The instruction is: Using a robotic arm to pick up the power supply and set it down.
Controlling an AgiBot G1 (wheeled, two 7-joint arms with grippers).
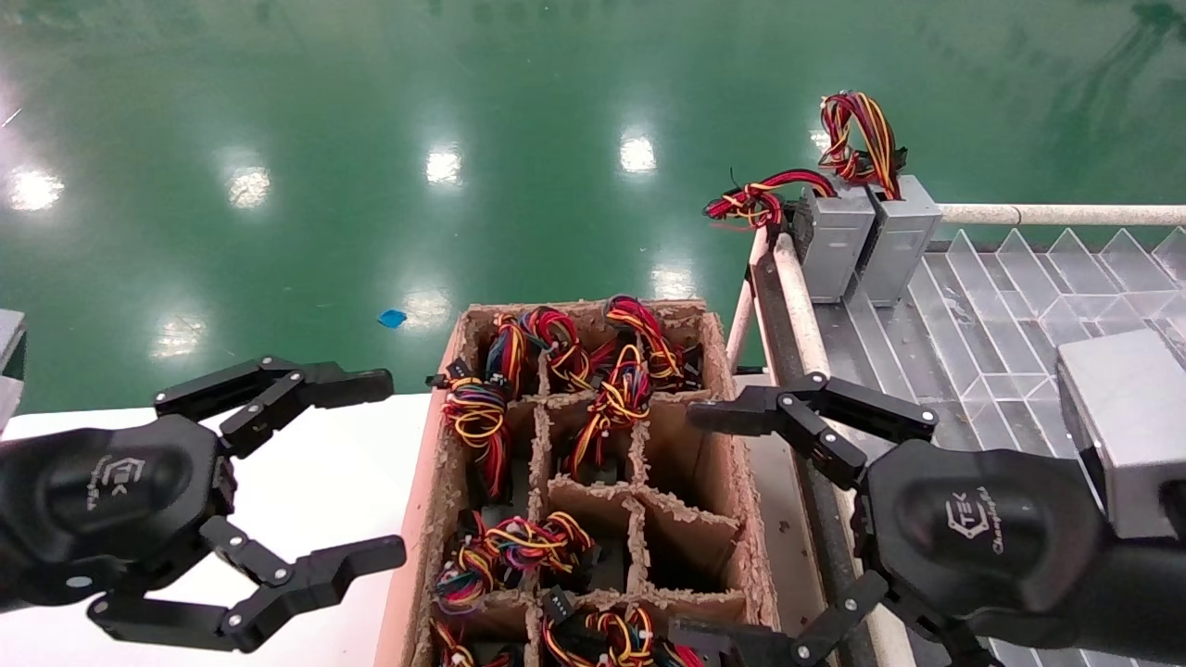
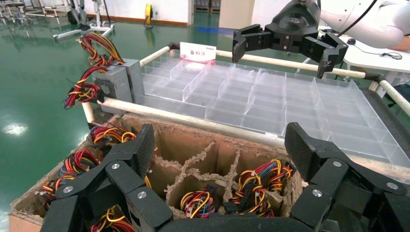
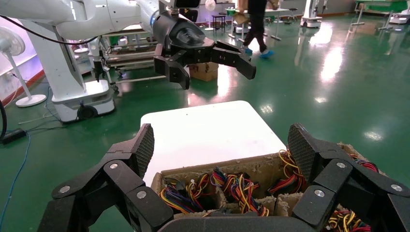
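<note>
Right pincer (image 1: 732,528) hangs wide open and empty beside the cardboard crate (image 1: 435,500), positioned for descent. Power supply (image 1: 602,408) sits in its divided cell, wires upward. Left pincer (image 1: 371,472) idles open over the white surface (image 1: 315,482).

You are looking at a factory or robotics workshop floor: a glossy green painted floor (image 1: 371,139) mirrors rows of ceiling lights all around the cardboard crate (image 1: 574,482), whose dividers hold bundles of coloured wires. Just beside the crate you have a rack with a clear partitioned tray (image 2: 270,101) bearing a small printed label card (image 2: 197,51), and on the crate's other side a white work table (image 3: 212,133). Farther from the crate, beyond the table, you can see a white robot base (image 3: 72,87), a standing fan (image 3: 12,46), metal trolleys and a person walking (image 3: 254,21).
</note>
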